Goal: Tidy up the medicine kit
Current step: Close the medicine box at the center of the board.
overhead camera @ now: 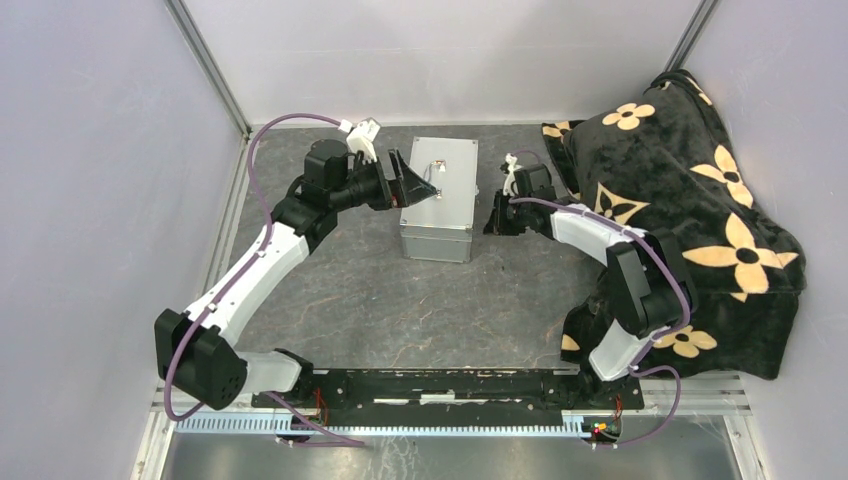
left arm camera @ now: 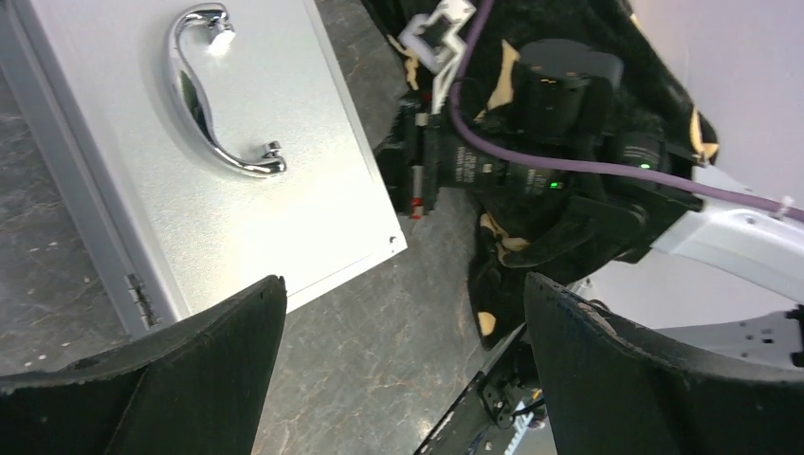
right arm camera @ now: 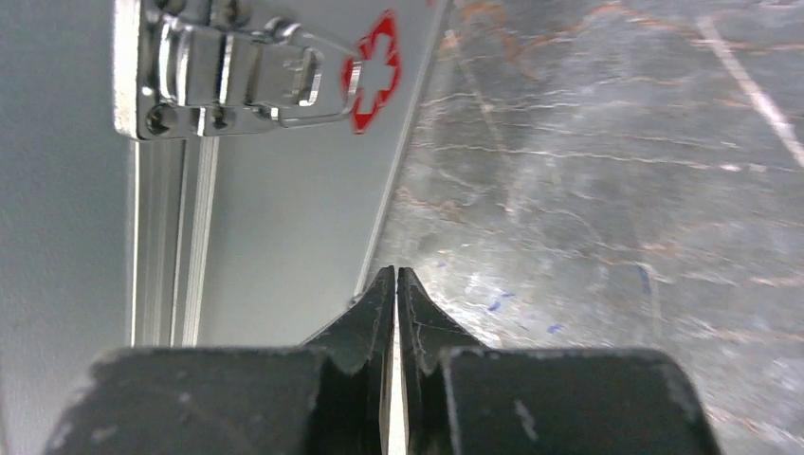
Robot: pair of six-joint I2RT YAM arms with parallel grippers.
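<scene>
I see left fingers (left arm camera: 209,370) wide, medicine kit (left arm camera: 237,190) lid corner just beyond them. Right fingers (right arm camera: 374,318) pinched together, empty. Kit's latch (right arm camera: 237,76) side left, worktop (right arm camera: 616,190) right.

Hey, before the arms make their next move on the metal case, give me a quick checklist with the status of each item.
1. Boxy silver metal case lid shut: ok.
2. Chrome front latch released: ok, looks unfastened.
3. Left claw open at the hinge side: ok.
4. Right claw shut, empty, facing the latch side: ok.
5. Contents inside sorted: cannot tell.
</scene>
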